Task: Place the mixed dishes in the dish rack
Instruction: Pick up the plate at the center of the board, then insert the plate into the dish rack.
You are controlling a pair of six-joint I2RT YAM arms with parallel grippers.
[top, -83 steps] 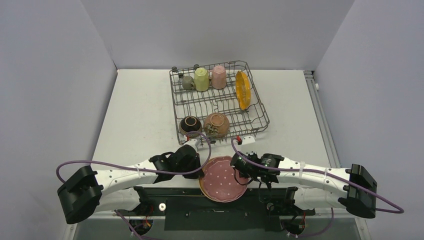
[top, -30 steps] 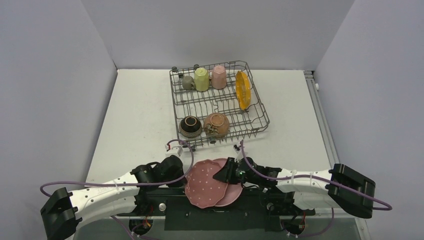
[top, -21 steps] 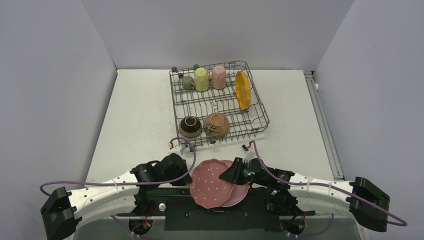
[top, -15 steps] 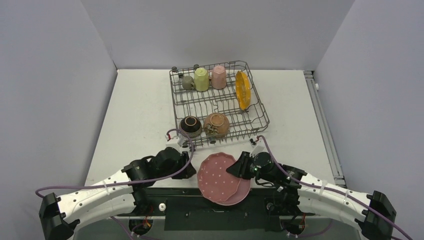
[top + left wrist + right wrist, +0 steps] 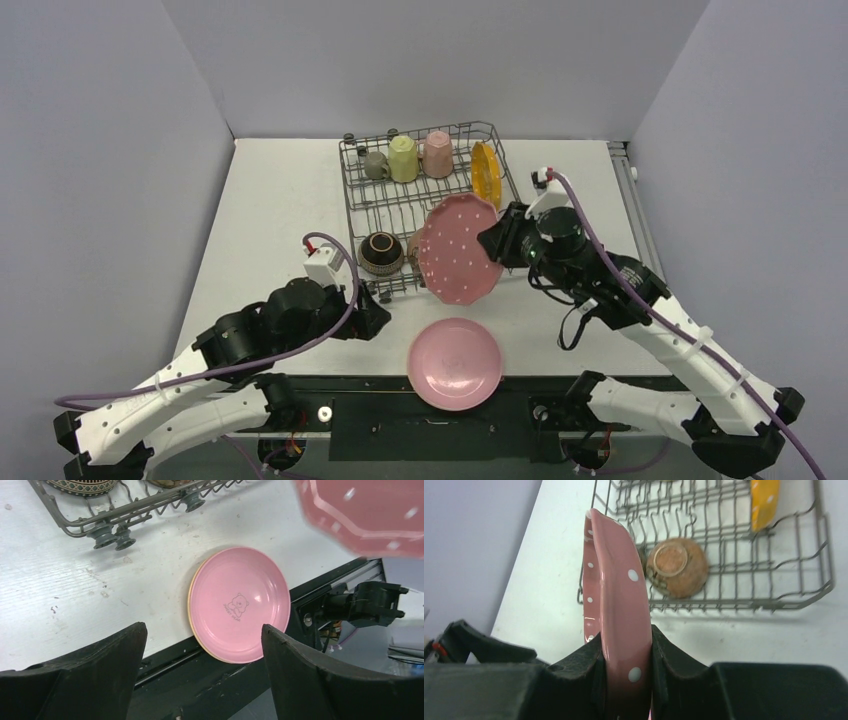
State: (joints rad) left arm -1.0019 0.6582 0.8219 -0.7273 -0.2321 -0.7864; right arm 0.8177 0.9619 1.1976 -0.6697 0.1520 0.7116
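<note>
The dotted plate [image 5: 458,250] was held on edge, clamped by the right gripper [image 5: 626,662], over the rack's [image 5: 395,205] near right part. It should be lowered upright between tines, probably beside the orange plate [image 5: 485,175], clear of the bowl [image 5: 676,567]. The left gripper [image 5: 200,635] was spread wide, empty, left of the plain plate [image 5: 455,363] in front of the rack.

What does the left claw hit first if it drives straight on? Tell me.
Probably the plain pink plate lying flat at the table's near edge; it sits right of centre between the open left claw's tips in the wrist view, though depth is unclear.
</note>
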